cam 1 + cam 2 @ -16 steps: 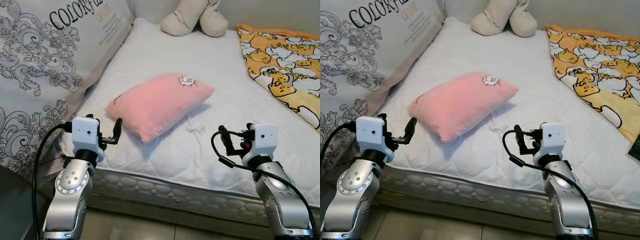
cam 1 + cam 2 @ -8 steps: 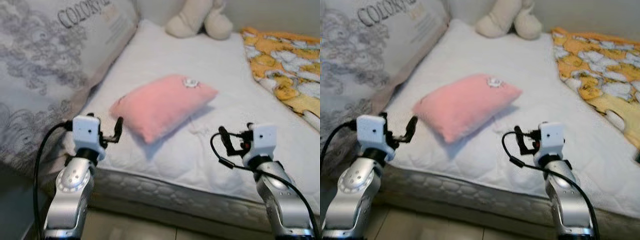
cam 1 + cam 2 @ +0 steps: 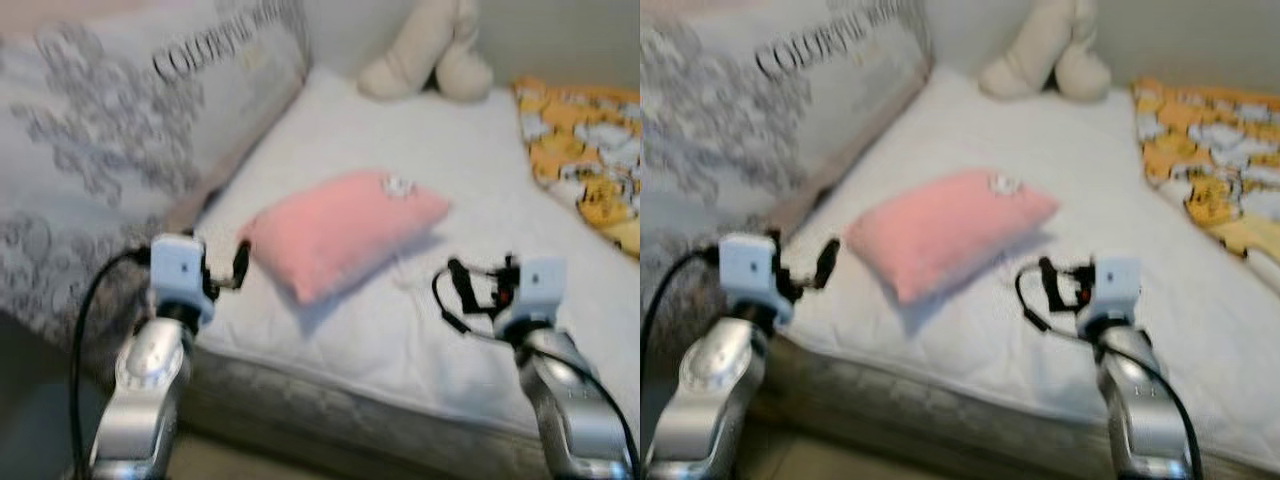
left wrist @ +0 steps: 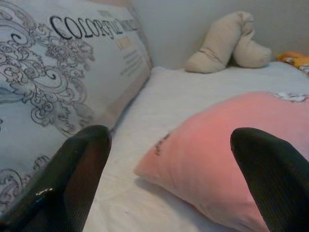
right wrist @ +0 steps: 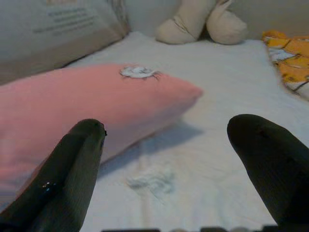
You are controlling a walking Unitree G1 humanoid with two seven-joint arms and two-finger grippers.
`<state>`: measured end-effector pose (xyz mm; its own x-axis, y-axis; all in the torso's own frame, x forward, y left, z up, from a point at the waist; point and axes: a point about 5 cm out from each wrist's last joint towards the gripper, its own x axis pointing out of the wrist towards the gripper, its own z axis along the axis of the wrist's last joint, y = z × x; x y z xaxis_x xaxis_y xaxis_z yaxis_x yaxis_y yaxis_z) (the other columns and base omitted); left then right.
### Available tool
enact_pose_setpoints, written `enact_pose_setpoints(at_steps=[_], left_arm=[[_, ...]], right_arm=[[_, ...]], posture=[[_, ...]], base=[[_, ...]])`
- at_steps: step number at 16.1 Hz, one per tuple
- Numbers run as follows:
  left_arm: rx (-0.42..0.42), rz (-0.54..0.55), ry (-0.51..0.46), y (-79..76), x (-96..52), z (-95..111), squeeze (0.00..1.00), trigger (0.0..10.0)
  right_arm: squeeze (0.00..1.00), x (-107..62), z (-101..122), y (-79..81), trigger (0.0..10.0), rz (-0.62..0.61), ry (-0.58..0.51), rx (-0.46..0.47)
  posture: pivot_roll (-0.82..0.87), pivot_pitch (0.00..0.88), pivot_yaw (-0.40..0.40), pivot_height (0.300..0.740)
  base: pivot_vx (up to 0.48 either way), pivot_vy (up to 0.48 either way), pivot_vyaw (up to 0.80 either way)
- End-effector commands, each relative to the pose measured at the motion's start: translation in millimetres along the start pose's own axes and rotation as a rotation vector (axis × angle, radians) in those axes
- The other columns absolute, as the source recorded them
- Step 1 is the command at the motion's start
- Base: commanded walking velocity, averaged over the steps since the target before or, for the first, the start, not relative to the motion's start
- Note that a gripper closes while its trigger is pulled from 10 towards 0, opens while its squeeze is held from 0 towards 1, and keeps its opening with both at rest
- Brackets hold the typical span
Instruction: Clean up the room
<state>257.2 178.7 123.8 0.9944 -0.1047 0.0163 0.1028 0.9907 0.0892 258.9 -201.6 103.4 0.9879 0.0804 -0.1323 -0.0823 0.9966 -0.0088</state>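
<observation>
Standing at the near edge of the bed, we judge the tidying barely begun: nothing is held and nothing looks put away yet.

Items, counted:
- One pink pillow, lying askew at the middle of the mattress, its near corner toward 7 o'clock, just beyond our left gripper.
- One small white scrap on the sheet at the pillow's 4 o'clock side, apart from it; what it is we cannot tell.
- One beige plush toy at 12 o'clock, against the wall.
- One large grey patterned cushion with printed lettering, propped along the bed's edge at 9 to 10 o'clock.
- One yellow cartoon-print blanket, spread out flat at 2 o'clock.

Grippers, two:
- Left gripper: fingers spread wide, empty, aimed at the pillow's left corner, not touching.
- Right gripper: fingers spread wide, empty, over the sheet at 5 o'clock from the pillow, looking along its side.

Remaining, as we judge it: grasping the pillow, placing it at the head of the bed, clearing the scrap, straightening the blanket. The head views are blurred.
</observation>
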Motion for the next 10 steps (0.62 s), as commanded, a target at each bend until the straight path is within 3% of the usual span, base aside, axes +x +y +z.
enact_pose_setpoints(at_steps=[1,7,8,10], left_arm=[[0.009,0.006,-0.006,2.6,0.6,2.7,0.00,10.0],[0.009,0.009,-0.001,3.4,-1.3,2.2,0.00,10.0],[0.009,0.010,-0.001,3.7,-1.5,2.2,0.00,10.0],[0.009,0.014,0.000,4.4,-2.0,2.2,0.00,10.0]], right_arm=[[0.00,0.2,2.6,1.2,10.0,0.006,-0.008,0.007],[0.00,-2.0,4.3,1.0,10.0,0.019,0.000,-0.024],[0.00,-2.0,5.2,2.2,10.0,0.037,-0.001,-0.065],[0.00,-2.1,5.3,5.1,10.0,0.060,0.000,-0.137]], posture=[[-0.08,0.000,0.010,0.740],[-0.08,0.000,0.009,0.740],[-0.07,0.000,0.007,0.740],[-0.07,0.001,0.004,0.740]], base=[[0.304,0.000,-0.80],[0.296,0.000,0.00],[0.296,0.000,0.00],[0.294,0.000,0.80]])
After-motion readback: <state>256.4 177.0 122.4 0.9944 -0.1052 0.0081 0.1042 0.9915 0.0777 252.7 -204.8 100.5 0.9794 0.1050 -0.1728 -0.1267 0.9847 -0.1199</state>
